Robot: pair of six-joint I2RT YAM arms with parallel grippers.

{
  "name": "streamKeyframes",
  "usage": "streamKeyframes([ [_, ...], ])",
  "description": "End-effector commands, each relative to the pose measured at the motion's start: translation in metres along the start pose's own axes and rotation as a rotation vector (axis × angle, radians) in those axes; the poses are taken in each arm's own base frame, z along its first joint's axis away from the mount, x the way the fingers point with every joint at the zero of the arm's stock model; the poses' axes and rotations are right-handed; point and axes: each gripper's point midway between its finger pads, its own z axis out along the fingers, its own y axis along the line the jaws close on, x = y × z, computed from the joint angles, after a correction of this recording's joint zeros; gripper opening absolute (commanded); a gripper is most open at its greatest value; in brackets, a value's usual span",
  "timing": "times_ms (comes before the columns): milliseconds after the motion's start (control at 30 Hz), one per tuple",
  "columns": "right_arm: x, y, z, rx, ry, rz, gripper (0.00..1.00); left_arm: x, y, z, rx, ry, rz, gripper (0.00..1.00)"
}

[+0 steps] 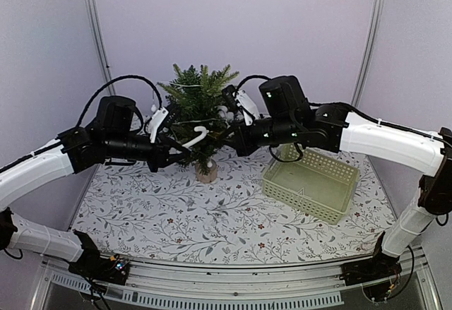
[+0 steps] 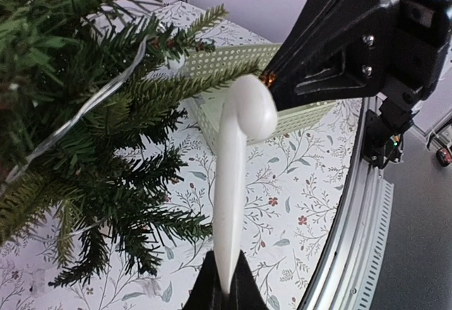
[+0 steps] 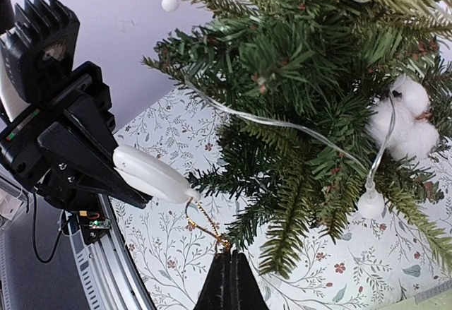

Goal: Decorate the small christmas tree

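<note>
Tree [image 1: 200,102] stands upright on the counter [image 1: 212,232] on a small round base, with the basket [image 1: 311,183] near its right side. In front of the tree's lower boughs the left claw [image 2: 224,292] is closed on the straight end of a white cane [image 2: 236,155]. The right claw [image 3: 229,278] is pinched shut on the cane's gold loop [image 3: 205,224]. The tree looks light and top-heavy for so small a foot, so a push would likely tip or slide it. Its boughs seem wiry and springy, the needles soft. A bough tip is probably the place for the loop to slip over. The trunk just above the base looks the best hold for steadying.
</note>
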Motion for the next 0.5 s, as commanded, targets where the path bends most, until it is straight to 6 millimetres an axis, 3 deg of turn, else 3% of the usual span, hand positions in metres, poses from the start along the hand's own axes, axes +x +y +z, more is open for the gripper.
streamKeyframes([
  [0, -0.004, -0.009, -0.015, 0.034, -0.016, 0.013, 0.00, -0.019, -0.009, 0.005, 0.011, -0.041, 0.027, 0.00],
  [467, -0.004, -0.018, -0.027, 0.073, -0.025, 0.021, 0.00, -0.030, -0.014, 0.017, 0.004, -0.035, 0.052, 0.00],
])
